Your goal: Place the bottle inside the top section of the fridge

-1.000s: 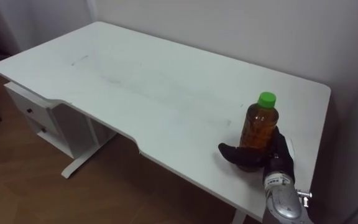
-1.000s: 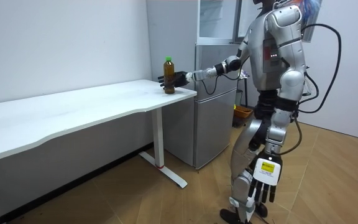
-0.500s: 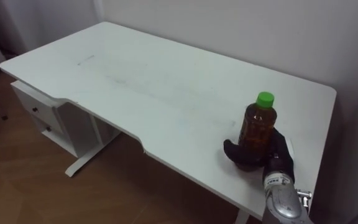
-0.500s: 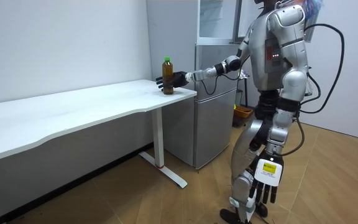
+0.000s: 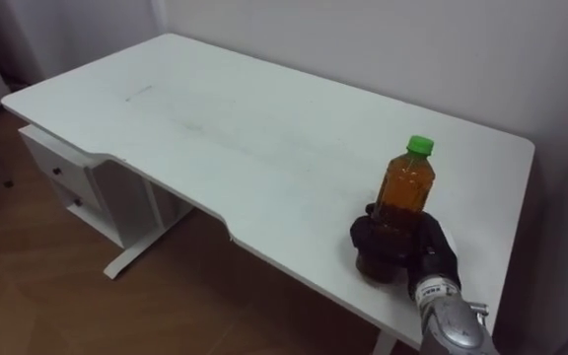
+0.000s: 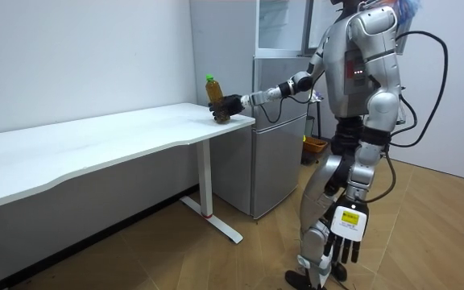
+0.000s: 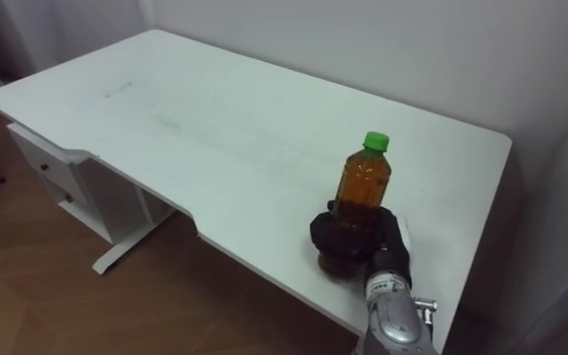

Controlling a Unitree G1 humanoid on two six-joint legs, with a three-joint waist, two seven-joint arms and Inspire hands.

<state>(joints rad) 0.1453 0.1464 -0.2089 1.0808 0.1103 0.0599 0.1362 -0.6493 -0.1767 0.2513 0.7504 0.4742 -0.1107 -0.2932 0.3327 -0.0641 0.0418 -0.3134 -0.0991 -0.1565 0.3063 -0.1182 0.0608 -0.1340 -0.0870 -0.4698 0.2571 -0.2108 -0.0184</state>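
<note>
1. The robot stands by one end of the white counter (image 5: 235,128) and holds its right arm out over it.
2. The right hand (image 5: 432,254) is over the near corner of the counter. Its black fingers (image 5: 367,237) are curled round the low part of the bottle (image 5: 404,187) and grip it.
3. The brown bottle sticks up out of the fingers. Its green cap (image 5: 420,145) is well above them.
4. In the room view the bottle leans a bit, with its top tipped away from the robot.
5. The bottle's bottom is just under the fingers and close to the counter. I cannot tell if it touches the counter.
6. The left hand (image 6: 341,242) hangs down by the robot's leg, far from the bottle. Its fingers are straight and hold nothing.
7. A grey fridge (image 6: 284,153) stands right by that end of the counter, below and behind the stretched arm.
8. White drawers (image 5: 67,182) sit under the other end of the counter, well apart from the fingers.
</note>
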